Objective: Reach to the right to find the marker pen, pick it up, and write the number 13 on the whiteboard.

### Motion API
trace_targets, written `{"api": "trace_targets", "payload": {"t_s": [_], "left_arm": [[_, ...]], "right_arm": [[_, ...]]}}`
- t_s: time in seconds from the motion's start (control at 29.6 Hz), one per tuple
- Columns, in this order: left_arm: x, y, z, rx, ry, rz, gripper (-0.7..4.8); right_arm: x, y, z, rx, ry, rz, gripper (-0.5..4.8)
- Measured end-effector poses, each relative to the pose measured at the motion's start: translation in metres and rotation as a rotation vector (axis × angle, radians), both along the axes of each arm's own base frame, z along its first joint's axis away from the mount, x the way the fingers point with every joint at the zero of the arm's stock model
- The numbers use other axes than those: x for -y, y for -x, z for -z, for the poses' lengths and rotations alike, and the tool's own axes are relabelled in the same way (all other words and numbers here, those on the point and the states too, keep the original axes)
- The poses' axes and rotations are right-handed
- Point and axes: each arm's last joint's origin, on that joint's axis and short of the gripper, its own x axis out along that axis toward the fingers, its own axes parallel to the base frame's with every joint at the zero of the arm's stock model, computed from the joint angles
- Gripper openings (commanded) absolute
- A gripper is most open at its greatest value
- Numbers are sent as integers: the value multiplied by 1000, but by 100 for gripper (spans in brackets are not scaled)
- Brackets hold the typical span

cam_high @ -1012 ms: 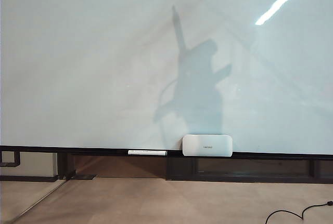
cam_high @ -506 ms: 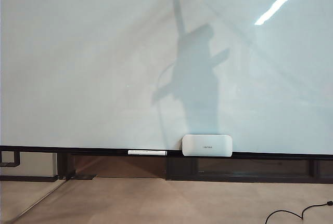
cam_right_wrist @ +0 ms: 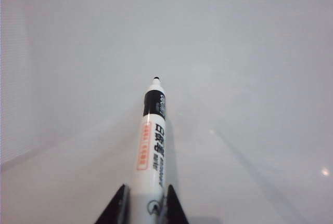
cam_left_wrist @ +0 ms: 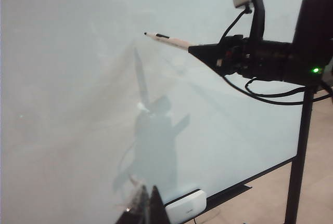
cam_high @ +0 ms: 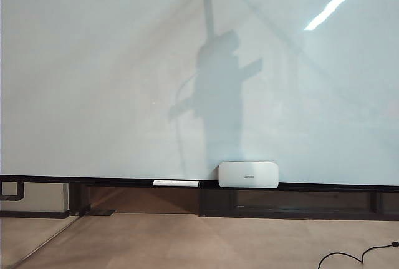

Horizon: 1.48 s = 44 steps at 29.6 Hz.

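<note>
1. Above the white box [cam_high: 248, 174] in the exterior view, only an arm's shadow falls on the whiteboard [cam_high: 93, 63]; no strokes of the 13 yet. Box carries small grey lettering, unreadable. A thin white stick [cam_high: 176, 183] lies on the rail just beside the box.
2. Left wrist view: right gripper [cam_left_wrist: 200, 50] clenched on the marker pen [cam_left_wrist: 169, 40], tip near the board above the box. Left gripper [cam_left_wrist: 148, 206] barely shows; it is shut.
3. Right wrist view: pen [cam_right_wrist: 151, 146] bears black and orange print, too small to read. Advice: ease the tip squarely on, light pressure, before stroking downward.
</note>
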Motion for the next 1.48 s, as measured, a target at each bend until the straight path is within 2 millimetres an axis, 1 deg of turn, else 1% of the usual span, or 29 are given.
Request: {"api": "trace_targets", "payload": {"t_s": [0.17, 0.47, 0.74, 1.11, 1.32, 1.48], "left_arm": [[1, 1, 0, 18, -21, 42, -6], [1, 2, -4, 58, -8, 41, -6], [1, 0, -2, 42, -18, 41, -6], [1, 0, -2, 42, -19, 41, -6], [1, 0, -2, 43, -18, 41, -6], [1, 1, -3, 44, -18, 41, -6]], "right_arm": [[0, -2, 3, -10, -3, 34, -2], [-3, -5, 6, -10, -4, 31, -2], [-6, -7, 9, -9, -5, 34, -2], [-5, -7, 9, 1, 10, 57, -1], [-6, -9, 9, 33, -8, 57, -2], [-7, -12, 12, 29, -7, 65, -2]]}}
